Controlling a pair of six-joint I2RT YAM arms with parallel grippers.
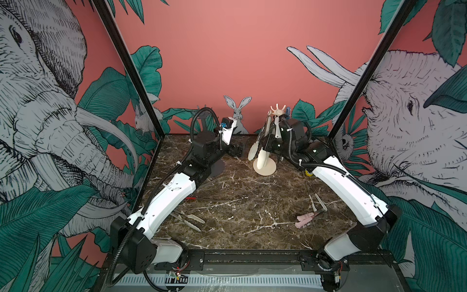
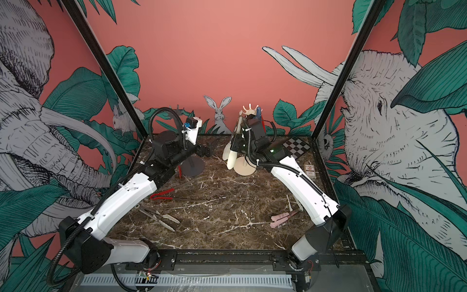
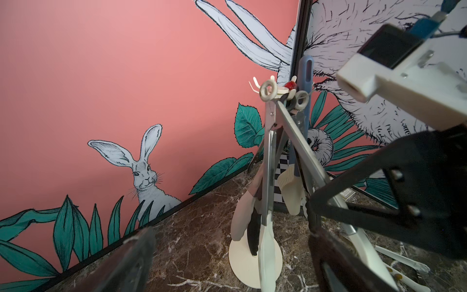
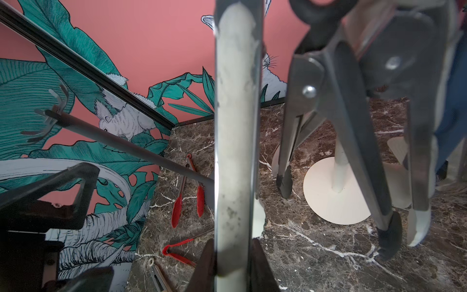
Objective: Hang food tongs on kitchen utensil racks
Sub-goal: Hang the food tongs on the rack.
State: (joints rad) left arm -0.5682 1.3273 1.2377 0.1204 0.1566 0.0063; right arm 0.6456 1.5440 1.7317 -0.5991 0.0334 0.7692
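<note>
The cream-tipped steel tongs are clamped by one arm in the right gripper, ring end up at the hook crown of the cream pole rack; stiff, light, slick metal is judged best held mid-arm; whether the ring is hooked cannot be made out; the left gripper is spread empty.

Top views: high front, looking down over whole table; wrist views close, both sharing cream rack.
</note>
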